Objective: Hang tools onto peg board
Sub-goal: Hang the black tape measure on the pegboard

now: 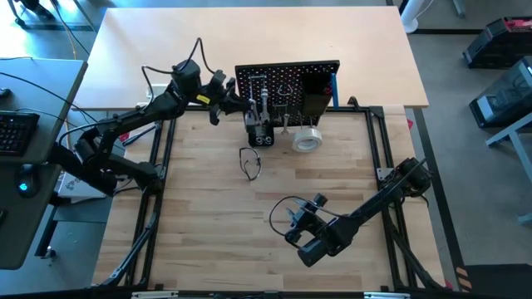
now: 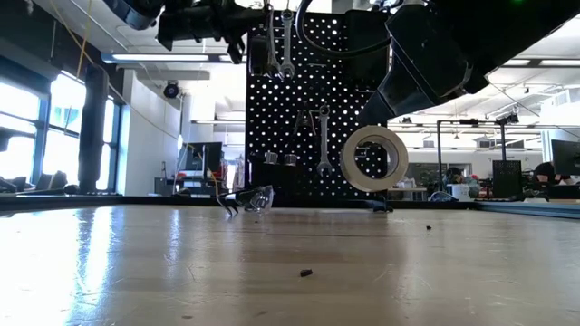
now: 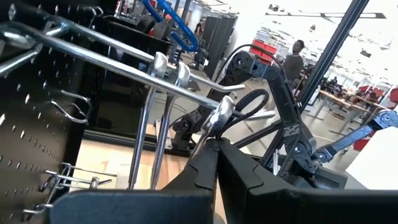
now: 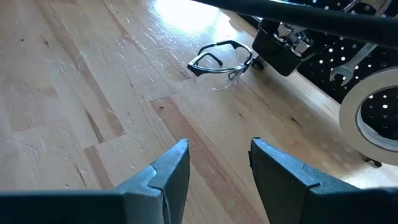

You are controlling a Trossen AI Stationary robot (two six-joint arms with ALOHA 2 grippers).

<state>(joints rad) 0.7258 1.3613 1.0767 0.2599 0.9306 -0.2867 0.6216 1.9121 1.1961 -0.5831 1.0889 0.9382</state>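
The black peg board [image 1: 287, 81] stands upright at the table's far side. Two silver wrenches [image 3: 168, 68] hang by their ring ends on a long hook [image 3: 118, 62] near its left edge. A tape roll [image 2: 373, 158], another wrench [image 2: 323, 136] and a blue-handled tool [image 1: 335, 87] also hang on the board. My left gripper [image 1: 235, 105] is level at the board's left side, shut on a thin black cord loop by the hook's tip. My right gripper [image 4: 217, 168] hovers open over bare wood near the table's front. My left gripper pinches the black cord loop between its two fingertips [image 3: 208, 155]. Part of the loop sticks out past them, close to the hook's tip [image 3: 232, 96]. The fingers come in level from the table's left. The rest of the cord is hidden by the gripper.
Clear safety glasses [image 1: 249, 163] lie on the table in front of the board. A black box bin [image 1: 313, 98] is fixed to the board's right half. Open wooden tabletop [image 1: 216, 216] stretches between the glasses and my right gripper.
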